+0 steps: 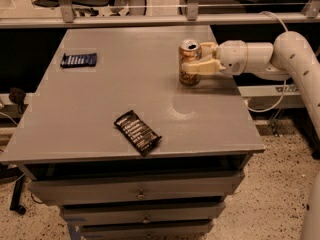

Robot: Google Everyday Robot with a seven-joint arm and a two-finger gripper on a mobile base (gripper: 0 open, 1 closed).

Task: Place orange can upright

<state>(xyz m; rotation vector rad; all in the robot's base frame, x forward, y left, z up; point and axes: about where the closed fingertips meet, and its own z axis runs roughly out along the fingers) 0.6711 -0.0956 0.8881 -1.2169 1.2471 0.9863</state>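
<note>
The orange can (189, 64) stands upright on the grey table (125, 89) near its right edge, its silver top with pull-tab facing up. My gripper (201, 60) reaches in from the right at can height. Its pale fingers (202, 67) wrap the can's right side and are opening to release it. The can's base rests on or just above the tabletop.
A black snack packet (137, 131) lies near the table's front edge. A dark blue packet (78, 60) lies at the far left. My white arm (270, 59) extends off the table's right side. Drawers sit below the tabletop; a rail runs behind.
</note>
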